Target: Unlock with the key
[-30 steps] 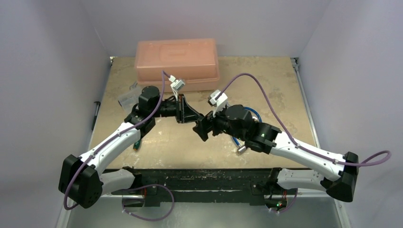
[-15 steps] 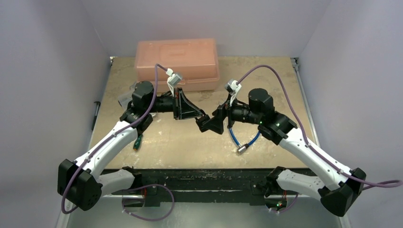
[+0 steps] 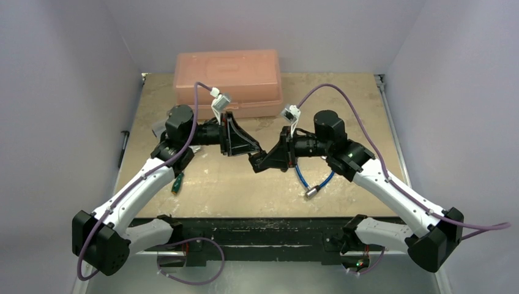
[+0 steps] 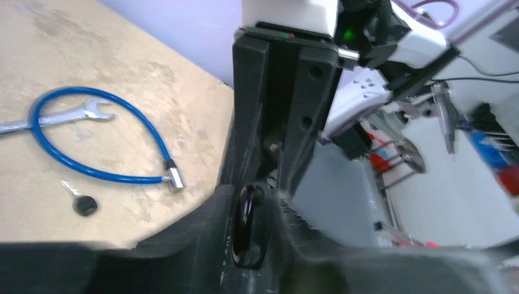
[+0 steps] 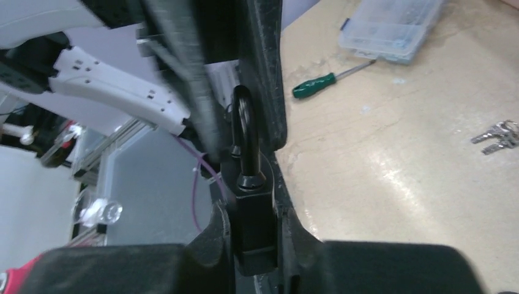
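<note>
- The key (image 4: pixel 81 202), tiny and black-headed, lies flat on the bench (image 3: pixel 343 98) just beside the blue cable lock (image 4: pixel 122 180), with neither arm touching it
- Above the bench, the right hand (image 5: pixel 252 211) is clamped on the body of the black padlock (image 5: pixel 253 242), and the left hand (image 4: pixel 250 220) is opening around its shackle
- The key looks light and stiff, and lying flat it offers little to pinch (on the smooth bench it may skid); the round plastic head seems the place to take it, leaving the blade free
</note>
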`<state>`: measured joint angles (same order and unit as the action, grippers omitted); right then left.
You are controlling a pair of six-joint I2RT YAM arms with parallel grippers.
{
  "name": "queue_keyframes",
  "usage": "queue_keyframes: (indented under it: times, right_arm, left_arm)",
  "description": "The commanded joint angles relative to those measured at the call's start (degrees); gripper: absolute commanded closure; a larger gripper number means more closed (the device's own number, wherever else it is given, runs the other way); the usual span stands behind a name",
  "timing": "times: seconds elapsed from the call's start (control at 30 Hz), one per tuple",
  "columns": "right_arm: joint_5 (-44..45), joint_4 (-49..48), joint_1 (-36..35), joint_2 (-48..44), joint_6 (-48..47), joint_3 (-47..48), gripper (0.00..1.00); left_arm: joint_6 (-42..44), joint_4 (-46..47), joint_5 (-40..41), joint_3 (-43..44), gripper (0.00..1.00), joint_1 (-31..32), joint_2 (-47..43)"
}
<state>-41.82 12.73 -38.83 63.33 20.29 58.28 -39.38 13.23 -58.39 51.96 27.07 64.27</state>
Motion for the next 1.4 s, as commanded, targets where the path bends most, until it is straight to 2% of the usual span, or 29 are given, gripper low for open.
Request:
queue_keyframes:
  times: [0.0,0.03,0.1,0.13,0.2,0.37,0.43,0.57,0.77,1.03,1.17,1.37]
  right_arm:
    - [4.1,-0.6,0.0,1.5,2.0,3.6,1.00]
    - [6.3,0.6,-0.1,2.0,2.4,4.5,1.00]
    - [13.2,6.0,-0.2,3.6,2.9,7.0,1.00]
    - [15.6,7.8,-0.4,4.9,3.0,8.2,1.00]
    - [20.8,10.9,-1.3,7.0,4.3,10.0,1.00]
    - [41.6,18.1,-7.9,13.5,9.4,15.5,1.00]
    - [47.1,20.2,-10.4,17.2,12.6,17.9,1.00]
    - [57.0,24.7,-14.9,25.5,16.8,24.1,1.00]
    - [65.6,32.3,-18.6,37.7,18.8,35.7,1.00]
    - [66.1,33.0,-19.5,49.8,19.0,44.1,1.00]
    - [67.8,37.4,-20.1,55.5,19.8,48.8,1.00]
    - [69.9,38.3,-19.7,59.1,20.9,50.1,1.00]
  left_arm:
    - [5.2,-5.2,7.3,4.1,0.45,-0.2,-2.7]
    - [8.2,-8.9,10.0,5.0,0.24,-0.3,-3.4]
    - [11.6,-15.5,15.4,6.1,0.06,-0.5,-4.8]
    - [13.2,-18.4,18.3,6.6,0.03,-0.5,-5.6]
    - [16.0,-24.2,25.2,7.8,0.01,-0.6,-7.3]
    - [19.1,-35.4,47.9,8.8,0.01,-0.5,-11.5]
    - [19.7,-41.1,58.8,9.0,0.02,-0.6,-12.5]
    - [20.0,-47.9,73.0,8.0,0.03,-0.5,-14.1]
    - [19.0,-52.2,76.5,3.3,0.05,-0.5,-17.8]
    - [17.3,-49.8,77.9,-0.9,0.06,-0.5,-22.4]
    - [17.2,-49.7,79.3,-1.3,0.06,-0.5,-23.5]
    - [17.2,-49.4,80.0,-1.9,0.06,-0.5,-25.0]
